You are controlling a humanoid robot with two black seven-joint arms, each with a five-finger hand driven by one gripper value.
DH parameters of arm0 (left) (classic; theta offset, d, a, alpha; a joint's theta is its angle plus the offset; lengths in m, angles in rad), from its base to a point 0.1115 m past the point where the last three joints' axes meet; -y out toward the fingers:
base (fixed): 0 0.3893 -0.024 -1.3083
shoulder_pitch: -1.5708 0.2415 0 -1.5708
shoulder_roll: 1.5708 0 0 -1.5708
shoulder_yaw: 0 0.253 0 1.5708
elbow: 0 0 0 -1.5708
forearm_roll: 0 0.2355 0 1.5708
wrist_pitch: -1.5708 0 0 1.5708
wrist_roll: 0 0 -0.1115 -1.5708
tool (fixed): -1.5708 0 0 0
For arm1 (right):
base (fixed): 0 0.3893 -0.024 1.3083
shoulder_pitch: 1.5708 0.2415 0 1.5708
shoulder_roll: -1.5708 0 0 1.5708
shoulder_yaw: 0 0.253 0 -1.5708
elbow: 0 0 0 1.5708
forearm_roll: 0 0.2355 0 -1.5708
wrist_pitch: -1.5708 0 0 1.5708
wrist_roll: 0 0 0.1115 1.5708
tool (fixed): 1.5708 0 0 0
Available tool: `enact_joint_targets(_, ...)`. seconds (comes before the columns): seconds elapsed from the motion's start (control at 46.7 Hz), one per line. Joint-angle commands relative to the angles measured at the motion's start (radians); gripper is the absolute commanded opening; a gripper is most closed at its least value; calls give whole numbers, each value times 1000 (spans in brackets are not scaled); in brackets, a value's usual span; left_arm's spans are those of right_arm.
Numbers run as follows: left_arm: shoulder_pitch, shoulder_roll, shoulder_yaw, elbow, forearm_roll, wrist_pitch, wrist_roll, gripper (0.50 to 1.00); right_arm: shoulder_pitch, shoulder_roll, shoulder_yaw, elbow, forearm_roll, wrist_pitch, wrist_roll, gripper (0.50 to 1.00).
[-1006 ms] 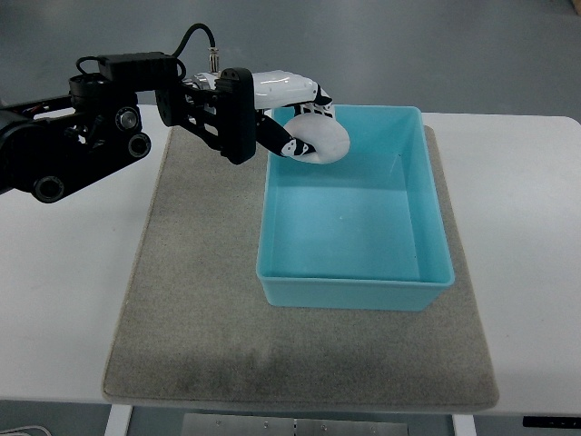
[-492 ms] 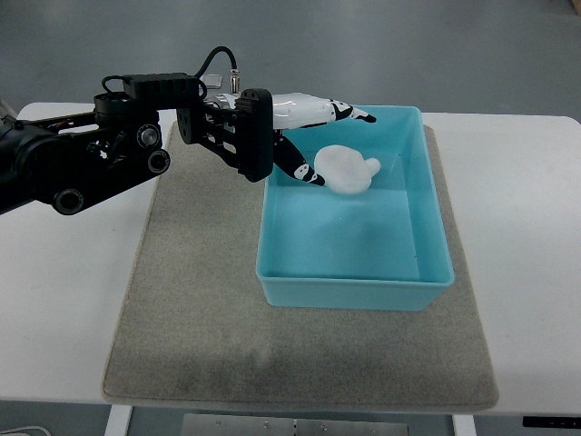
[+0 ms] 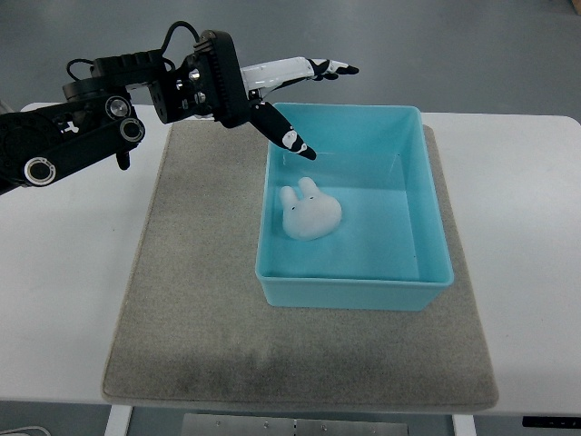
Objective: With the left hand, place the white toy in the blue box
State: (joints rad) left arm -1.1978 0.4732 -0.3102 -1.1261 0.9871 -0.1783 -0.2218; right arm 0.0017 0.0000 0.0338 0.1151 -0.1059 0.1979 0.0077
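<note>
A white rabbit-shaped toy (image 3: 309, 211) lies on the floor of the blue box (image 3: 434, 272), near its left wall, ears pointing to the far side. My left hand (image 3: 309, 104) hovers above the box's far left corner with its fingers (image 3: 313, 69) stretched out straight and its thumb (image 3: 289, 139) angled down over the box. It is open and holds nothing, and it is well clear of the toy. The black left arm (image 3: 91, 127) comes in from the upper left.
The blue box stands on a grey mat (image 3: 200, 300) laid over a white table (image 3: 64, 291). The mat's left half is bare. The table's front edge runs along the bottom of the picture.
The left hand let go of the white toy, which dropped into the box and came to rest near its left wall. The hand then opened out flat and rose up and back.
</note>
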Motion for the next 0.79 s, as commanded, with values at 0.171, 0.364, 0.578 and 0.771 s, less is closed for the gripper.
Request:
enact_joint_targets(0.171,4,31,-21,120,-401,-27,4,996,0,0,0,0,0,0,0,936)
enact_joint_targets(0.364,9,65,-20,259,-734,-194,21,996,0,0,0,0,0,0,0,936)
enact_joint_targets(0.578,76,65,-24,396,-996,-340,91,996,0,0,0,0,0,0,0,936)
enact_joint_targets(0.771,139,64,-24,454,-1156,-433,130,996,0,0,0,0,0,0,0,936)
